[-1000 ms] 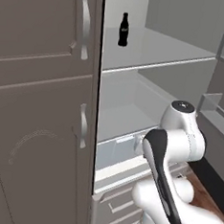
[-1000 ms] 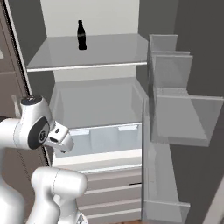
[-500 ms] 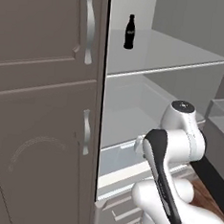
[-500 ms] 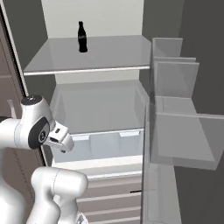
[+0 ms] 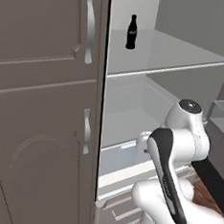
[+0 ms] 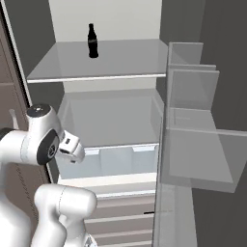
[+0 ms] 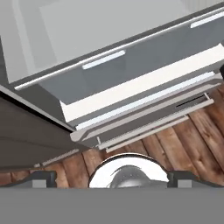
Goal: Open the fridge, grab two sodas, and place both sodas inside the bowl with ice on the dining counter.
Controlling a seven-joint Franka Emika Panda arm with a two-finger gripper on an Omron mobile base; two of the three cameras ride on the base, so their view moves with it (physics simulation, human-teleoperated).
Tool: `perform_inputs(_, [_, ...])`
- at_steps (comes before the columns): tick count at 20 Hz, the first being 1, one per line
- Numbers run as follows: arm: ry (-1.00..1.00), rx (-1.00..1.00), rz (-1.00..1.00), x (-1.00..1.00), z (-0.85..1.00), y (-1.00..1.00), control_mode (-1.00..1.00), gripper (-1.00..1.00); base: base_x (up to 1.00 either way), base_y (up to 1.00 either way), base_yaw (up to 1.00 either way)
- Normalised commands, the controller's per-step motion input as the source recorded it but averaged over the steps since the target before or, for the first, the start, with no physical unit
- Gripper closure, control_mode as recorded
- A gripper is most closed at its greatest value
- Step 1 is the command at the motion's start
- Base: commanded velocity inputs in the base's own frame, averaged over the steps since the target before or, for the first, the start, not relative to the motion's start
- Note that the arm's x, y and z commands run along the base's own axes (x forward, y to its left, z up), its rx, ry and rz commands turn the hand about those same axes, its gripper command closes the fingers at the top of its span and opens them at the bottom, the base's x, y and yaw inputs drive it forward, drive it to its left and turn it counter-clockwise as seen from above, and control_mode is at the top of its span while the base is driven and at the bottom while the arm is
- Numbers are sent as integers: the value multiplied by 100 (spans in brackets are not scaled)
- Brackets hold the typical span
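Fingers [image 7: 43, 178]: tips apart, clamped on nothing, aimed down at drawers and floor.
Gripper [image 7: 112, 179]: low, before crisper level.
Soda [image 6: 92, 41]: upright on upper fridge shelf [image 6: 120, 58], well above.
Door [image 6: 193, 154]: open.
Next: raise, level wrist, close at bottle's body.

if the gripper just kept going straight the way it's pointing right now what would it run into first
The gripper points down at the wooden floor just in front of the fridge's bottom drawers. Probably the floor first; depth is unclear.
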Motion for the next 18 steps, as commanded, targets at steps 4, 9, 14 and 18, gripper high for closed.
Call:
perform_inputs(4, [-43, 2, 13, 1, 36, -4, -100, -100, 0, 0, 0])
perform_inputs(9, [-39, 0, 5, 0, 76, -1, -100, -100, 0, 0, 0])
perform_inputs(14, [-40, 0, 1, 0, 76, -5, -100, -100, 0, 0, 0])
perform_inputs(18, [-37, 0, 0, 0, 67, 0, -100, -100, 0, 0, 0])
